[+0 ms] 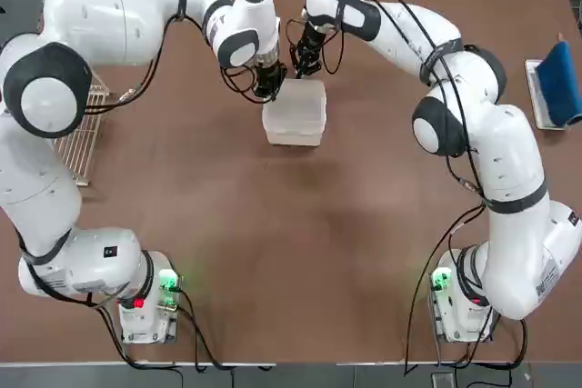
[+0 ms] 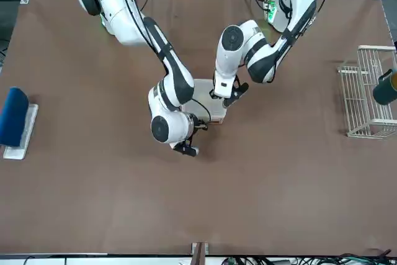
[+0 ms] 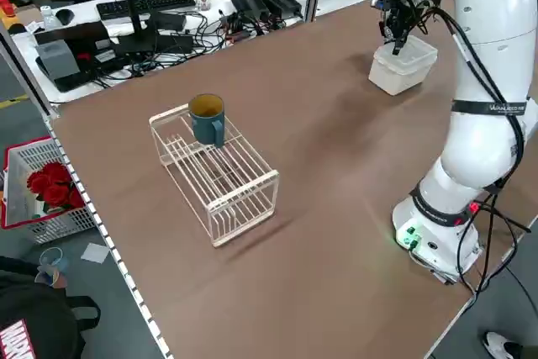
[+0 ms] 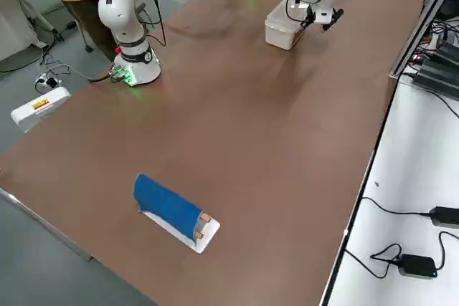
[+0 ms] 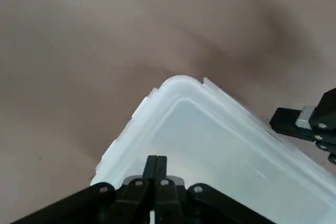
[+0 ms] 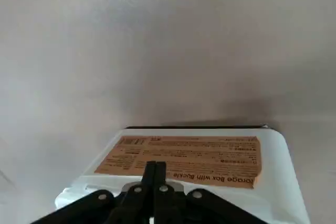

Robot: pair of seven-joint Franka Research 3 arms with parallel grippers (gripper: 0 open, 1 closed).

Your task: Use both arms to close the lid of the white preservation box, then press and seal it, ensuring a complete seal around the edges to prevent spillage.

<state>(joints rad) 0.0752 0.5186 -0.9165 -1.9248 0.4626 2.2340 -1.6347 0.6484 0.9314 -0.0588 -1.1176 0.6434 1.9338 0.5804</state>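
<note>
Both pincers, fingers pressed together, bear on the lid (image 1: 297,104) of the box (image 1: 293,126): left pincer (image 1: 269,88) at 10 o'clock corner, right pincer (image 1: 303,67) at 12 o'clock edge, mid-counter (image 1: 300,252).

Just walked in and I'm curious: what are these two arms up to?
Both arms are working on a white preservation box at the table's far side. Its lid is down. The left gripper and right gripper, fingers shut, are over the far edge of the lid, apparently pressing to seal it.
</note>
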